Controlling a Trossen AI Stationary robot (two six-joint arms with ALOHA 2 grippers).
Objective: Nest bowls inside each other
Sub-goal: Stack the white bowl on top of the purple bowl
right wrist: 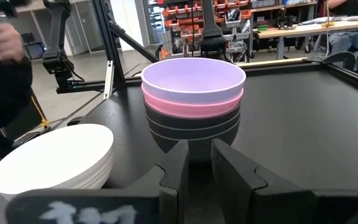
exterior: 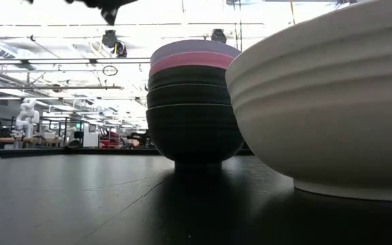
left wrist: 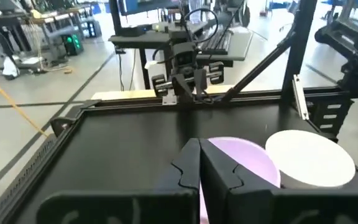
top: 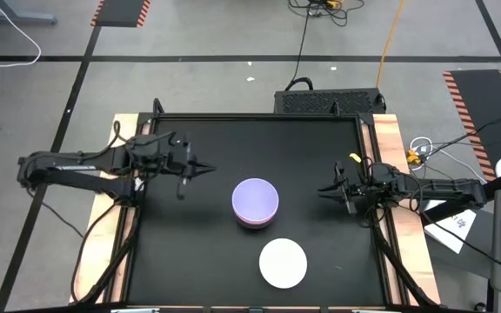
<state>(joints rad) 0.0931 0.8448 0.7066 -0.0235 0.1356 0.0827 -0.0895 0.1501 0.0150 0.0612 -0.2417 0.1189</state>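
Stack of bowls [top: 255,203]: stands near the middle of the black table [top: 190,252], upright, five nested together.
Lavender bowl [right wrist: 193,79]: top of the stack, open side up, nothing inside it.
Pink bowl [right wrist: 191,106]: directly under the lavender one, only its rim band showing.
Black bowls [exterior: 194,126]: three of them under the pink one, the lowest resting its foot on the table.
White bowl [top: 283,263]: alone on the table, turned mouth-up, close to the stack but not touching it, on the side toward the table's front edge.
Left gripper [top: 205,169]: in the air off to the stack's left side, clear of it, fingers pressed together on nothing, tips pointing toward the stack.
Right gripper [top: 323,190]: off to the stack's right side, also apart from it, fingers a narrow gap apart with nothing between them, aimed at the stack.
Table: black mat with pale wooden borders on either side of the stack.
Person [right wrist: 2,74]: a dark sleeve and a blurred hand show beyond the table's edge, well away from the stack.
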